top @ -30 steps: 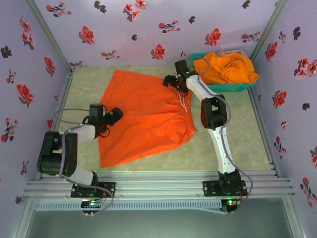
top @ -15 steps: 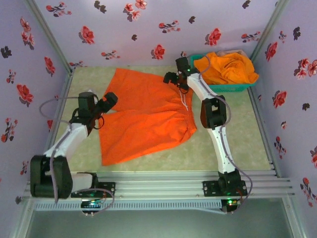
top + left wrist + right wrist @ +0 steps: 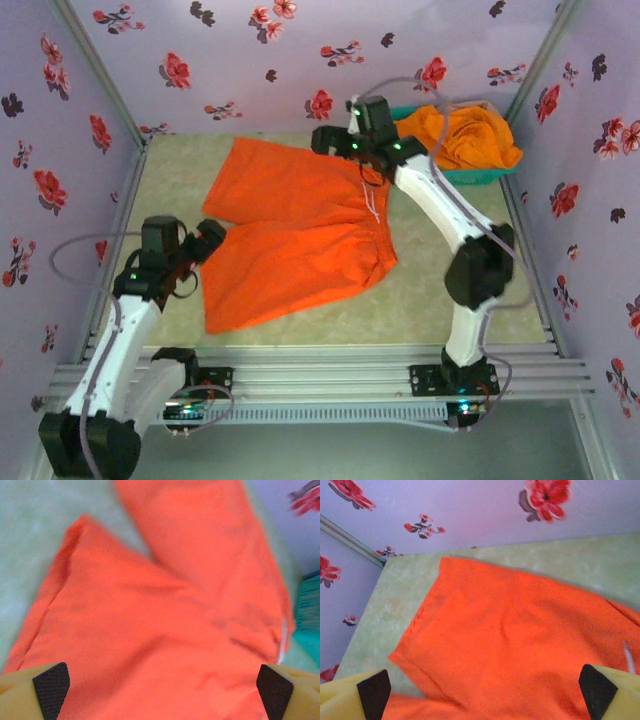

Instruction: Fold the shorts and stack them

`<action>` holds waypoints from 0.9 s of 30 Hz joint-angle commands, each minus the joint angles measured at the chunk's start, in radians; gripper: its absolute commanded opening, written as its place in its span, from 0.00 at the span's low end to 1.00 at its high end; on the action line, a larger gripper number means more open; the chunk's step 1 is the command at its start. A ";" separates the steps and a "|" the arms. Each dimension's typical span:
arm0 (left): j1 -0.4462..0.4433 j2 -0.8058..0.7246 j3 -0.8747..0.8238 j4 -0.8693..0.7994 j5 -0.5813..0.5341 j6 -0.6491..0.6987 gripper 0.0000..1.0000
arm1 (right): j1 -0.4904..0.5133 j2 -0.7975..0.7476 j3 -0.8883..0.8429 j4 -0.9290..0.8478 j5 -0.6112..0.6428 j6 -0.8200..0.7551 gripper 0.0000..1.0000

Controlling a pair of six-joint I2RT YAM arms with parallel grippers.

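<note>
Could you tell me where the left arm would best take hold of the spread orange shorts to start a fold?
Probably the near leg's hem, coming in low from the left, where the open left gripper hovers. The shorts lie flat with both legs pointing left and the gathered waistband at the right. That free edge can be pinched from the side and carried over toward the waistband.

Open left end effector (image 3: pixel 160 690) over orange shorts (image 3: pixel 165 610).

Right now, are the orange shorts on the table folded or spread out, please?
Spread: the orange shorts lie flat, both legs splayed apart.
</note>
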 commanded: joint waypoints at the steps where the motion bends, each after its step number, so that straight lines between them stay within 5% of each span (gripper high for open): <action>1: -0.035 -0.064 -0.049 -0.258 -0.102 -0.104 0.99 | -0.015 -0.138 -0.209 0.110 0.084 -0.020 0.99; 12: -0.212 -0.087 -0.187 -0.362 -0.168 -0.331 0.91 | -0.059 -0.431 -0.677 0.154 0.131 0.018 0.99; 21: -0.267 0.029 -0.197 -0.479 -0.183 -0.449 0.69 | -0.120 -0.530 -0.827 0.158 0.140 0.062 0.99; 27: -0.310 0.075 -0.239 -0.444 -0.177 -0.537 0.64 | -0.125 -0.549 -0.864 0.157 0.134 0.081 0.99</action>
